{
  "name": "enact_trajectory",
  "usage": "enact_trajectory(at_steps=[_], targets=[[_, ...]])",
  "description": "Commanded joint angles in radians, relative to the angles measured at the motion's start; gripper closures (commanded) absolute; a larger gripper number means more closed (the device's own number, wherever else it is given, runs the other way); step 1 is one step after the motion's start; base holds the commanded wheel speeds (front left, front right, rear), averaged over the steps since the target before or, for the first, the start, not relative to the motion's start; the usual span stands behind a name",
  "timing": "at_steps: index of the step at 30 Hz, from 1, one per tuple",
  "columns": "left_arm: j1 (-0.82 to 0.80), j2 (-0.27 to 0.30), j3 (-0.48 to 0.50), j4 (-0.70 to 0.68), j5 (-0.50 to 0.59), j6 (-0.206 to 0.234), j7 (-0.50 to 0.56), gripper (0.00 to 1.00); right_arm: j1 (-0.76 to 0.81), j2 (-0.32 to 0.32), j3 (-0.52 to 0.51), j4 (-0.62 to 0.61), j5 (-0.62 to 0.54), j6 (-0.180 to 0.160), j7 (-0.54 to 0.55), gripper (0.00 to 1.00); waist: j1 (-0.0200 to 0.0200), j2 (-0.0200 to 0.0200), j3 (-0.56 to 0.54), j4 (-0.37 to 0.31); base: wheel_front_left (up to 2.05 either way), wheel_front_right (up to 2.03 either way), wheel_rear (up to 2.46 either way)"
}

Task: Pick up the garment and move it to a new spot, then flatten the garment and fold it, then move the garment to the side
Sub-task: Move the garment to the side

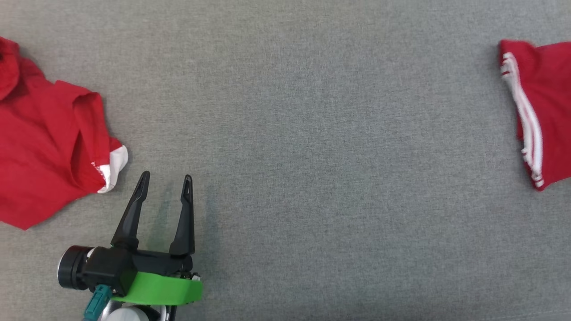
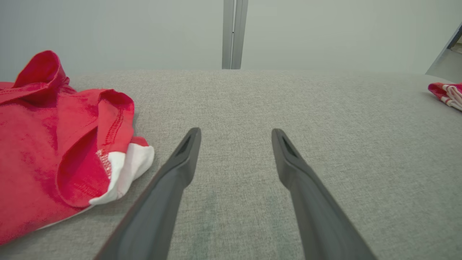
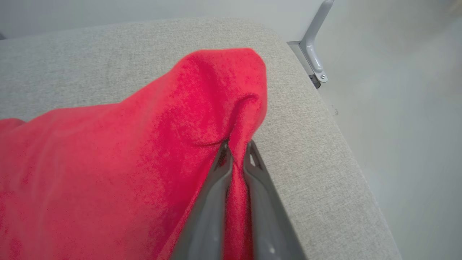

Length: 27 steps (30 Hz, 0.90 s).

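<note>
The red garment (image 1: pixel 548 89) with white side stripes lies bunched far on the robot's right, one fold raised.

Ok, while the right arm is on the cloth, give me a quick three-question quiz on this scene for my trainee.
1. True or false: the left gripper is shut on the red shirt with the white cuff.
2. What is the right gripper pinching? A) a fold of red cloth B) a white towel C) nothing
3. What colour are the stripes on the striped garment at the head view's right edge?
Key: 1 false, its fingers stand apart over the grey table, beside the shirt. 2 A. 3 white.
</note>
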Motion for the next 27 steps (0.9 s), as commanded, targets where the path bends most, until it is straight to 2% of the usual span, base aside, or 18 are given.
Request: enact_trajectory(at_steps=[1,3,9,10,11,16,20,22,24,27], targets=[[-0.011,0.002,0.0,-0.012,0.012,-0.005,-0.003,0.0,-0.027,-0.031,-0.016,0.03,-0.028,-0.001,-0.016,1.0,-0.0001,-0.0001,0.08,-0.036,0.0,0.0,0.0],[-0.007,0.002,0.003,-0.027,0.018,-0.006,-0.003,0.0,-0.059,-0.068,-0.043,0.082,-0.072,-0.001,-0.055,1.0,-0.0001,-0.0001,0.102,-0.045,0.0,0.0,0.0],[0.004,0.005,0.007,-0.026,0.035,-0.009,-0.003,0.0,-0.153,-0.055,-0.068,0.205,-0.167,-0.001,-0.13,1.0,-0.0001,-0.0001,0.122,-0.061,0.0,0.0,0.0],[0.004,0.005,0.007,-0.025,0.036,-0.01,-0.003,0.0,-0.175,-0.059,-0.079,0.23,-0.193,-0.001,-0.157,0.67,-0.0001,-0.0001,0.122,-0.06,0.0,0.0,0.0],[-0.001,0.005,0.009,-0.026,0.037,-0.011,-0.003,0.0,-0.193,-0.056,-0.088,0.261,-0.219,-0.001,-0.177,0.0,-0.0001,-0.0001,0.122,-0.058,0.0,0.0,0.0],[-0.017,0.003,0.025,-0.026,0.018,-0.008,-0.003,0.0,-0.263,-0.026,-0.092,0.318,-0.35,-0.001,-0.307,0.0,-0.0001,-0.0001,0.102,-0.051,0.0,0.0,0.0],[-0.003,0.002,0.021,-0.007,0.002,0.0,-0.003,0.0,-0.26,0.037,-0.111,0.275,-0.388,-0.001,-0.394,0.0,-0.0001,-0.0001,0.052,-0.058,0.0,0.0,0.0],[-0.001,0.002,0.014,0.008,-0.008,0.001,-0.003,0.0,-0.22,0.096,-0.114,0.208,-0.377,-0.001,-0.403,0.0,-0.0001,-0.0001,0.016,-0.064,0.0,0.0,0.0],[-0.002,0.002,0.013,0.021,-0.022,0.007,-0.003,0.0,-0.158,0.126,-0.131,0.083,-0.382,-0.001,-0.404,0.0,-0.0001,-0.0001,-0.021,-0.069,0.0,0.0,0.0],[0.006,0.002,0.021,0.045,-0.037,0.02,-0.003,0.0,0.0,0.232,-0.175,-0.137,-0.415,-0.001,-0.404,0.0,-0.0001,-0.0001,-0.088,-0.081,0.0,0.0,0.0]])
